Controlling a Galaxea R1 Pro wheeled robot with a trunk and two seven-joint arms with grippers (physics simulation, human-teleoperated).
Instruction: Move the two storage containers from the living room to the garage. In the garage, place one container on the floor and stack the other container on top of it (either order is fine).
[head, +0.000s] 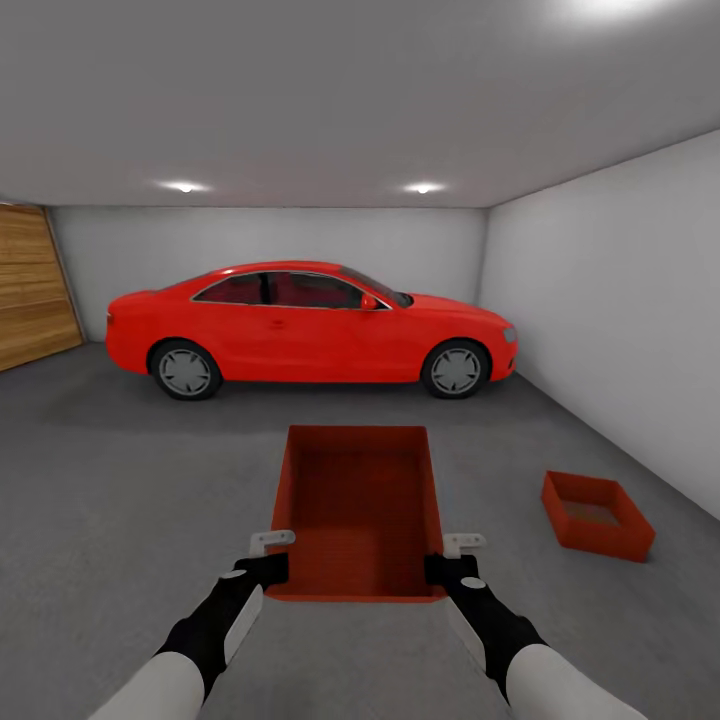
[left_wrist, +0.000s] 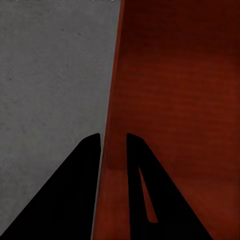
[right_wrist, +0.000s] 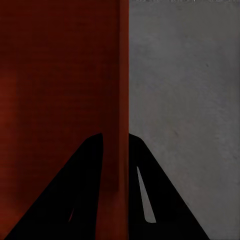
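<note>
Both grippers, left (head: 272, 556) and right (head: 452, 558), are clamped on the side walls of one orange-red lidless plastic bin (head: 360, 505) carried above the grey concrete floor (head: 120, 500), short of the red car (head: 310, 325), so stacking onto the matching bin (head: 597, 514) resting right of it is what's left.

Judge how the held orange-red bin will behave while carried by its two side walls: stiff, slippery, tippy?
The held bin looks rigid: it spans level between left gripper and right gripper without sagging. Thin smooth walls could slip. Empty, so probably light; gripped near one end, it may droop forward.
</note>
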